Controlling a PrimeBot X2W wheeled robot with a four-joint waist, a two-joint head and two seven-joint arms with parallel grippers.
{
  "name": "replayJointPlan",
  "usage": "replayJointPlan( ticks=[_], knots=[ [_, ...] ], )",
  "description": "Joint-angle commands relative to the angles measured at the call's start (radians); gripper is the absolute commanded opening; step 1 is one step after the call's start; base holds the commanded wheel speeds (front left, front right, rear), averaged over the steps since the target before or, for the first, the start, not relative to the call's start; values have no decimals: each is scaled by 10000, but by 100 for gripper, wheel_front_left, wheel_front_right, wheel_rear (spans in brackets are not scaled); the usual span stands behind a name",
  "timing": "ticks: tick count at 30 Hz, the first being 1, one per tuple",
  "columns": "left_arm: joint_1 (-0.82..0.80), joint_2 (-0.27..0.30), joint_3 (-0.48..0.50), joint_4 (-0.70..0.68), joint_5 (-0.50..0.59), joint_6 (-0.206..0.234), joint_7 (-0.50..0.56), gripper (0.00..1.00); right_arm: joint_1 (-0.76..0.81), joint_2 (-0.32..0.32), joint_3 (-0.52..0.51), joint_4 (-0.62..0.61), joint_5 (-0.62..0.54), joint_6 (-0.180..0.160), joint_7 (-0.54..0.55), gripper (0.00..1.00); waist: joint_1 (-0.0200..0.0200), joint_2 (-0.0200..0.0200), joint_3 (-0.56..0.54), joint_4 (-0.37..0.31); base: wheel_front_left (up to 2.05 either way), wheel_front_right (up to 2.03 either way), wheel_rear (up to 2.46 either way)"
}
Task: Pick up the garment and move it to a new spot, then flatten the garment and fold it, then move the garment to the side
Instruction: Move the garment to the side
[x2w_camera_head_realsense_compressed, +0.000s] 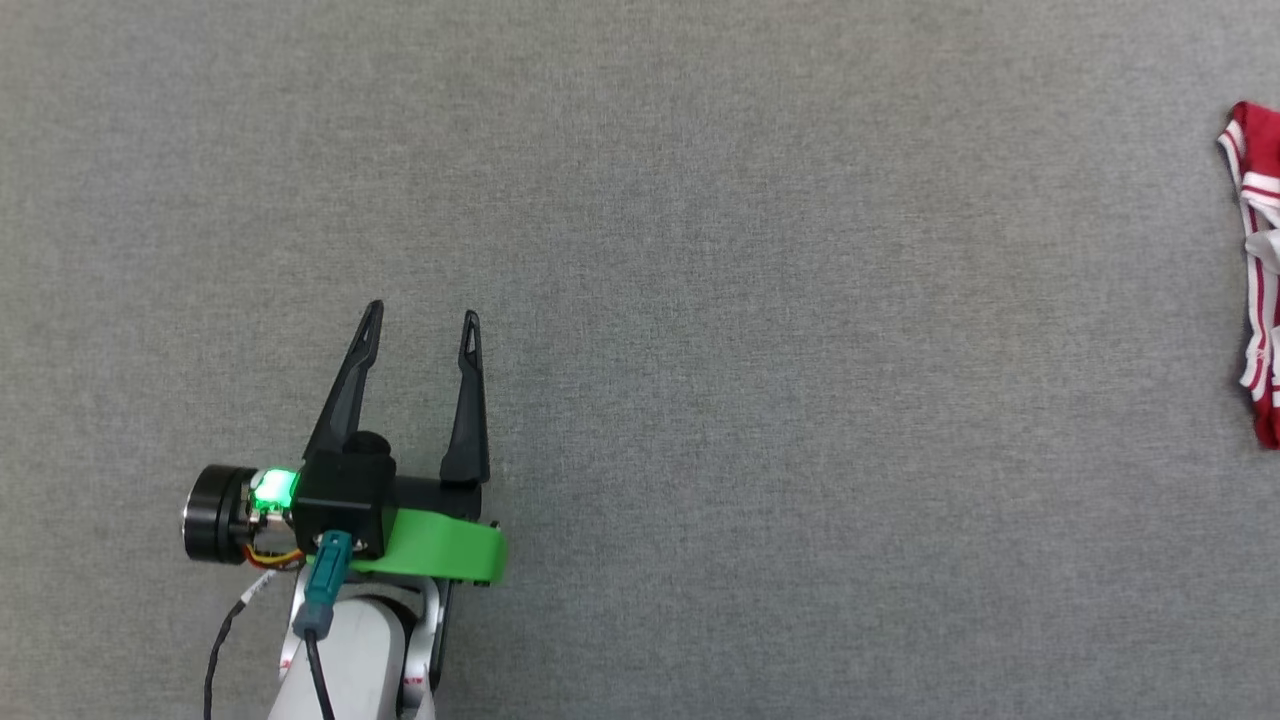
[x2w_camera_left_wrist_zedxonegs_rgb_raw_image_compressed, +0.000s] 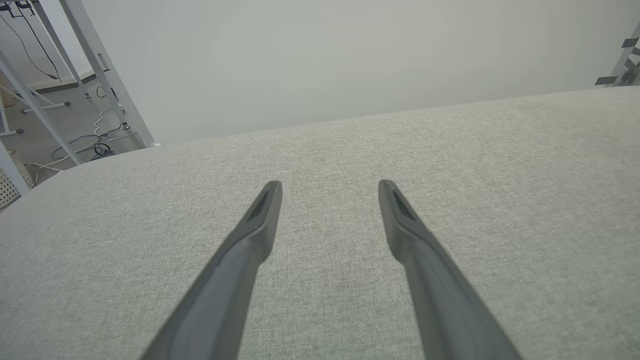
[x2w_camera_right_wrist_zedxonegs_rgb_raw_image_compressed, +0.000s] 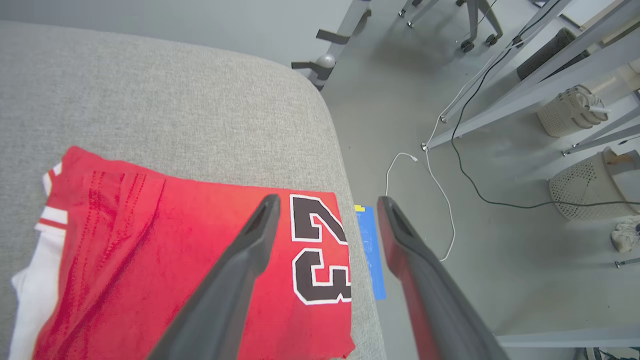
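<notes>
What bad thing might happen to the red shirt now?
1. The garment lies folded very close to the table's edge, so a small nudge might send it sliding down to the floor.
2. The open right pincer hangs well above that same edge. It might snag the cloth and spoil the fold if it comes down.

Black, white-outlined "23" on red garment
</notes>
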Motion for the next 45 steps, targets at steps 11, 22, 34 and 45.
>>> replayJointPlan(
  ticks=[11, 22, 34, 45],
  knots=[
    [970, -82, 264, 115, -279, 147, -59, 100, 1209, 1849, -1045, -3176, -1311, -7, -3279, 100, 0, 0, -1891, 37, 0, 0, 0],
    [1497, -209, 388, 216, -363, 81, -59, 100, 3255, 4991, -946, -5867, -2321, -7, -4726, 100, 0, 0, -2797, 598, 0, 0, 0],
    [1674, -276, 528, 436, -381, -79, -59, 100, 5423, 6680, -134, -5562, -2680, -7, -5430, 100, 0, 0, -3342, 1047, 0, 0, 0],
    [2105, -351, 565, 710, -489, -348, -59, 100, 7008, 7590, -485, -5708, -2967, -7, -5649, 100, 0, 0, -3905, 1171, 0, 0, 0]
  ],
)
